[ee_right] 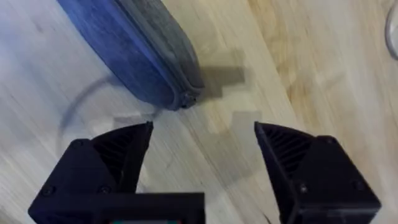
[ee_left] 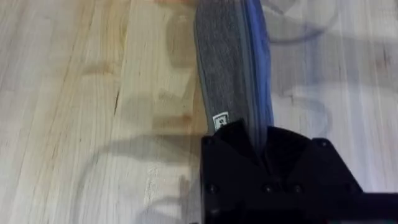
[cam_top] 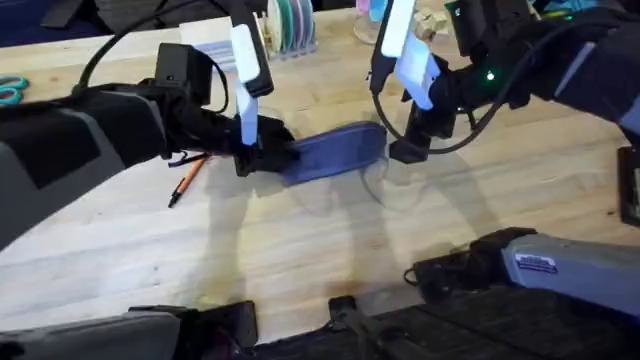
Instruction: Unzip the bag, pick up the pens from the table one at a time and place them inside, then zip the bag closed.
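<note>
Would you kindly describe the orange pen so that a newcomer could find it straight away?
On the light wooden table, look beside the oblong blue-grey fabric pouch, at the end gripped by the left gripper. Beneath that arm lies a thin orange stick pen with a black end, slanted, the only slim orange thing there.

Bare table [cam_top: 300, 260] nr bag [cam_top: 335, 152]

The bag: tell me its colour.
Blue-grey denim-like fabric; the bag shows it best in the right wrist view.
</note>
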You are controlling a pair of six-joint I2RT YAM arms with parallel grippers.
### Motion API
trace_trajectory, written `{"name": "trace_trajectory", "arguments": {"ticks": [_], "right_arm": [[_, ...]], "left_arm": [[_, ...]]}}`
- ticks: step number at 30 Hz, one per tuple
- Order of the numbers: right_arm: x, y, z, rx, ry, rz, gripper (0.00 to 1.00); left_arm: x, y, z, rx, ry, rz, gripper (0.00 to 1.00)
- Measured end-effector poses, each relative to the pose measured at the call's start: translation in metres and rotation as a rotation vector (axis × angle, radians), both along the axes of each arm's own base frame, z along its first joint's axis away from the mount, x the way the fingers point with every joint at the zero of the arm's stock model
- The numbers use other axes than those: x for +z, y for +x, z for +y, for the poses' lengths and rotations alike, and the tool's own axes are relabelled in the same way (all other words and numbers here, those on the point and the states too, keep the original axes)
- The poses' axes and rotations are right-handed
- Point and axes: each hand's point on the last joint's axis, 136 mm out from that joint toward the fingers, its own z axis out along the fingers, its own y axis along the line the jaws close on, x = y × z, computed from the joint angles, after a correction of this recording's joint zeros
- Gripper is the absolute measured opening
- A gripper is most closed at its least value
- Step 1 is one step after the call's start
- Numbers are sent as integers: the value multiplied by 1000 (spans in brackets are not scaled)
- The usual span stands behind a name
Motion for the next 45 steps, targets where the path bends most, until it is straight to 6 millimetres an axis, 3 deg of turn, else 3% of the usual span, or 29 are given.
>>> {"name": "trace_trajectory", "arguments": {"ticks": [5,18,27,30,33,45], "right_arm": [[3,-2,6,7,89,11,998],[18,-12,-5,40,370,19,998],[6,-10,2,161,389,19,997],[7,-9,2,179,383,4,923],[7,-9,3,189,382,-2,991],[-21,-3,4,183,420,79,997]], "left_arm": [[0,0,0,0,0,0,43],[0,0,0,0,0,0,43],[0,0,0,0,0,0,43],[0,0,0,0,0,0,43],[0,0,0,0,0,0,43],[0,0,0,0,0,0,43]]}}
